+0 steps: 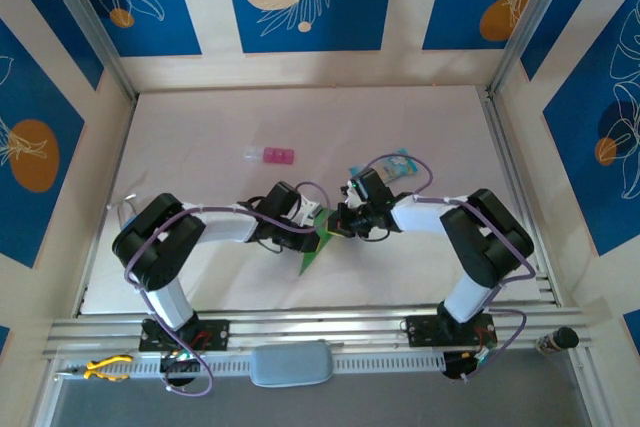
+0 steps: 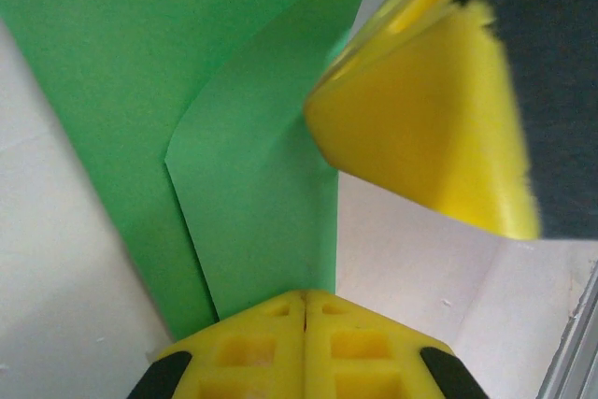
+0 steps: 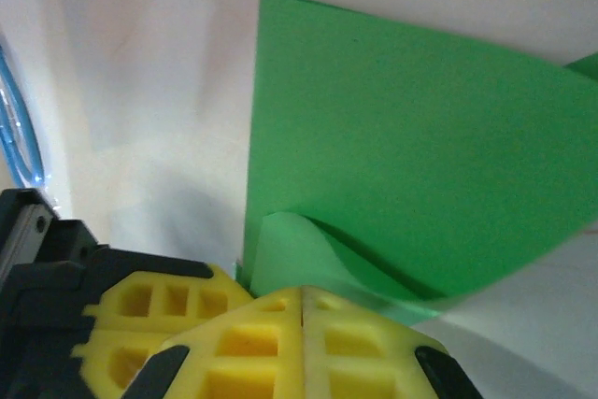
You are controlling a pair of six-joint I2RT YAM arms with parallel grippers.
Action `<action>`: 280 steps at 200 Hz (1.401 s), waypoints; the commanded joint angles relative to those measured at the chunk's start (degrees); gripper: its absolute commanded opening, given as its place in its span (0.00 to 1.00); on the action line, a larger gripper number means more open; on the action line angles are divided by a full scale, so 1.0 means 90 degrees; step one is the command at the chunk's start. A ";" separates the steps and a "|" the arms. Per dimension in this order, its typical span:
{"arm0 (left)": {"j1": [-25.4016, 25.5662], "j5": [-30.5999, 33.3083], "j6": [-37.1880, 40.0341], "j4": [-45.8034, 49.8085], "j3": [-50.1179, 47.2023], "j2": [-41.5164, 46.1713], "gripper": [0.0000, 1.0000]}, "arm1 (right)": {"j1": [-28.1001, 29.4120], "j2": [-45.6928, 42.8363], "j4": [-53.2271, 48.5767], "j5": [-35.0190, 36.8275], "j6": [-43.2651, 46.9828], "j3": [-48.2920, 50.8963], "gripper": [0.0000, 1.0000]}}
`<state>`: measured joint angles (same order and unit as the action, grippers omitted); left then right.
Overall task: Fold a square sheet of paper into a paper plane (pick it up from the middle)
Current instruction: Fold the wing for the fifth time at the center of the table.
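Note:
The square sheet of paper (image 1: 312,250) is bright green and folded into overlapping layers. From above it looks like a slim strip pointing toward the near left; whether it has the paper plane's dart form I cannot tell. My left gripper (image 1: 316,223) and right gripper (image 1: 336,226) are close together near its middle. In the left wrist view the left gripper (image 2: 306,298) is shut, with a folded layer of the paper (image 2: 252,184) running into its tips. In the right wrist view the right gripper (image 3: 304,294) is shut on a curled flap of the paper (image 3: 392,128).
A small pink block (image 1: 272,155) lies toward the back of the white table (image 1: 200,127). A pale blue packet (image 1: 398,164) lies behind the right arm. Metal rails (image 1: 330,329) run along the near edge, with yellow-handled pliers (image 1: 105,368) below them at the left.

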<state>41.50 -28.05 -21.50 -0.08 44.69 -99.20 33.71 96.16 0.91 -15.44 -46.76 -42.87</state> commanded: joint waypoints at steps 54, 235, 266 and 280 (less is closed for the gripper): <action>-0.0018 0.0285 0.0180 0.1098 -0.0356 -0.0279 0.00 | -0.0640 0.0519 0.0376 0.0153 0.0001 -0.0027 0.02; -0.0016 0.0346 -0.0005 0.0819 -0.0552 -0.0136 0.00 | -0.1146 -0.0564 0.0237 -0.0229 0.0284 0.0013 0.06; -0.0014 0.0325 0.0016 0.0848 -0.0500 -0.0133 0.00 | -0.0750 -0.0265 0.0401 -0.0281 0.0189 0.0076 0.06; -0.0021 0.0336 0.0016 0.0857 -0.0483 -0.0125 0.00 | -0.0641 -0.0060 0.0457 -0.0257 0.0150 0.0053 0.06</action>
<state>41.47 -28.05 -21.52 -2.37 42.81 -98.32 26.30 92.71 4.43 -16.78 -45.06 -43.29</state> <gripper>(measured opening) 0.061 0.061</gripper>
